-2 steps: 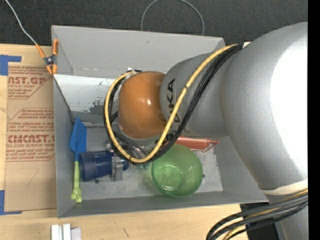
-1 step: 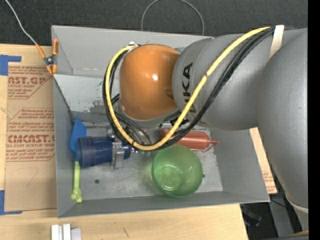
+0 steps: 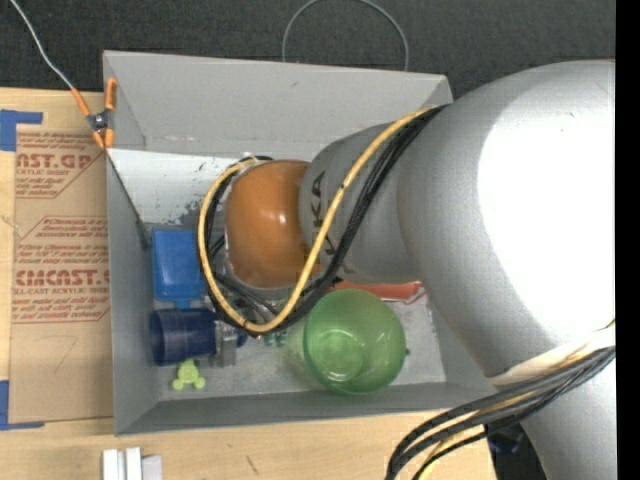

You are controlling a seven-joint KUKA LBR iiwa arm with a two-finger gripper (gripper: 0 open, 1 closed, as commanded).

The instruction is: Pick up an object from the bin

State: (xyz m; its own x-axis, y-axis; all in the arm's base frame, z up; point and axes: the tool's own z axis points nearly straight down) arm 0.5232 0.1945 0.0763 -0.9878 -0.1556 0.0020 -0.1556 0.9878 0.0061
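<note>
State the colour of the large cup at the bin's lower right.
The cup is green, clearest in the camera view.

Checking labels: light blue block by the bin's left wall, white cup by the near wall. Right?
No. The camera view shows the cup green, not white. It is by the near wall; the light blue block is by the left wall.

Green cup (image 3: 352, 346), blue block (image 3: 175, 265), navy cylinder (image 3: 180, 335) — lime toy (image 3: 187, 376), grey bin (image 3: 250, 108)
</note>
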